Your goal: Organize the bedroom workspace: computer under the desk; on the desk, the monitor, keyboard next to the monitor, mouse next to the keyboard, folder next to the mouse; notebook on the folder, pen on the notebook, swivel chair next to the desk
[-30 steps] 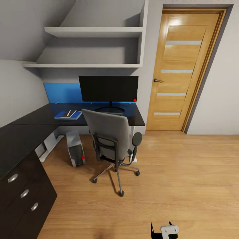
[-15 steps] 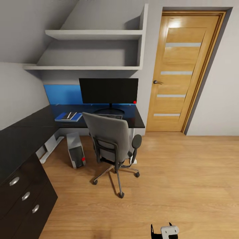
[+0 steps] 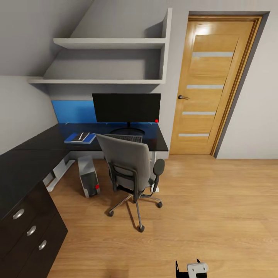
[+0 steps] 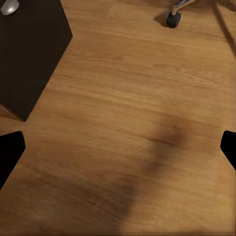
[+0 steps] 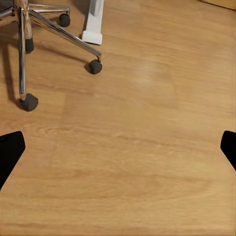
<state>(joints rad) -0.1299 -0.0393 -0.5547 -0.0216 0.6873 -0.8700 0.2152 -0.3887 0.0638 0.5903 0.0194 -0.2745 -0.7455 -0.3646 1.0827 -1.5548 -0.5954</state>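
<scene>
Desk: one, black L-shaped; three silver drawer knobs.
Monitor: one, on desk.
Folder: one, blue, on desk, left of monitor.
Computer: one, floor under desk.
Swivel chair: one, at desk.
Left gripper: fingers apart, above floor.
Right gripper: fingers apart, above floor.

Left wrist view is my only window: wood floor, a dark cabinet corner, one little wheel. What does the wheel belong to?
Observer: The swivel chair, grey, with its back to the head camera, facing the desk.
Operator: Anything on that desk?
Observer: The monitor, and left of it the blue folder with a black notebook and white pen lying on top.
Operator: And underneath?
Observer: The computer stands on the floor under the desk, red light on its front.
</scene>
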